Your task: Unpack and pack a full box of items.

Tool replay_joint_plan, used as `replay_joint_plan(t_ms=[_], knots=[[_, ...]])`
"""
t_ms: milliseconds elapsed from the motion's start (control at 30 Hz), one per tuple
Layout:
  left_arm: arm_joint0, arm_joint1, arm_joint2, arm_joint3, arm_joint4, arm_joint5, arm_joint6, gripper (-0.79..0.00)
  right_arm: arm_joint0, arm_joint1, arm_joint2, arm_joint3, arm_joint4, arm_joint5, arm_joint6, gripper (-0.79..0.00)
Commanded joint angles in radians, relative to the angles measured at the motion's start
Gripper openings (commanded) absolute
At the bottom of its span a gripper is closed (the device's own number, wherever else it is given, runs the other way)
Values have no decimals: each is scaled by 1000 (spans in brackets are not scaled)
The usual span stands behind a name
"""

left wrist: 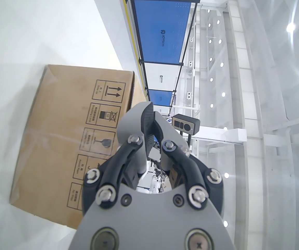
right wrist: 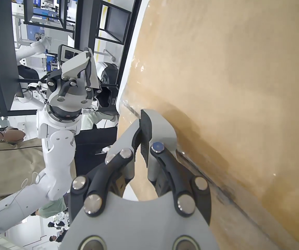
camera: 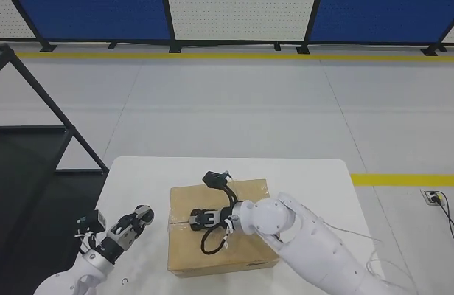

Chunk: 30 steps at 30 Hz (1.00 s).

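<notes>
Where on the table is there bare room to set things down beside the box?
Bare: the table strip between the cardboard box and the far edge, widest toward the far right corner. The left side is crowded by the left claw; the right claw is over the box's top.

Cardboard box (left wrist: 48,110) side, framed handling symbols (left wrist: 103,131); up arrows, stacking mark, wine glass

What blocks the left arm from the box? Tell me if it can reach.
Probably yes. The left end effector hangs beside the box, apart from it, with only table surface between them and nothing in the way.
</notes>
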Motion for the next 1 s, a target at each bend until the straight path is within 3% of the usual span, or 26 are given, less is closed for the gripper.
replay_joint_plan(t_ms=[0,400,433,567,967], knots=[[4,0,-4,0,-4,-2,-2,-785,13,-14,-14,22,8,-7,-8,-785],[13,-1,-24,9,-29,-11,-21,-785,76,-93,-82,137,17,2,0,-785],[12,-1,-24,9,-29,-11,-23,-736,75,-94,-79,137,9,10,-6,-785],[4,0,-20,9,-25,-7,-36,-708,54,-81,-46,105,-26,37,-10,-785],[-27,0,-3,6,-8,7,-64,-742,-67,9,110,-105,-207,228,79,-785]])
